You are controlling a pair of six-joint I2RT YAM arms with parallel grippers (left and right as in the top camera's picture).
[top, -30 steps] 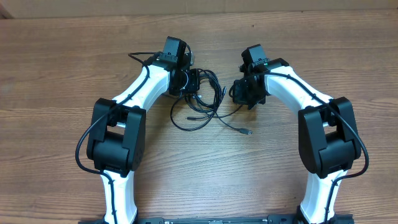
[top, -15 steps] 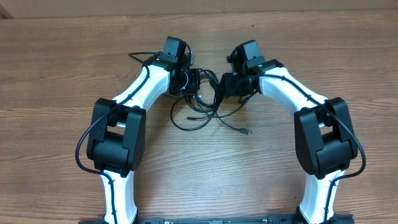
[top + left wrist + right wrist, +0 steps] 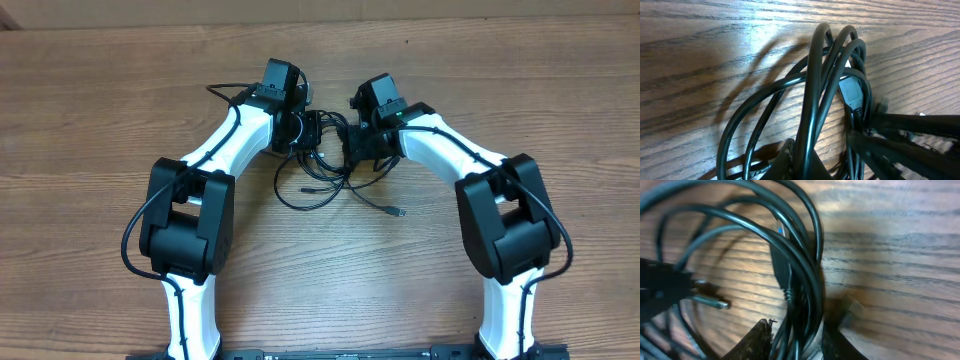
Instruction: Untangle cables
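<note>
The cables (image 3: 318, 175) lie tangled at upper centre of the overhead frame. The left gripper (image 3: 313, 131) is closed on the bundle; the right gripper (image 3: 350, 142) straddles several strands, clamping or not cannot be told. Pulling several strands together would likely tighten the knot, and the near-touching grippers could collide; bare table (image 3: 520, 80) lies left, right and below, with its edge along the top.

Tangled cables (image 3: 322, 160) clog the gap between my left arm (image 3: 232, 140) and right arm (image 3: 445, 150); table (image 3: 90, 120) open outside both.
</note>
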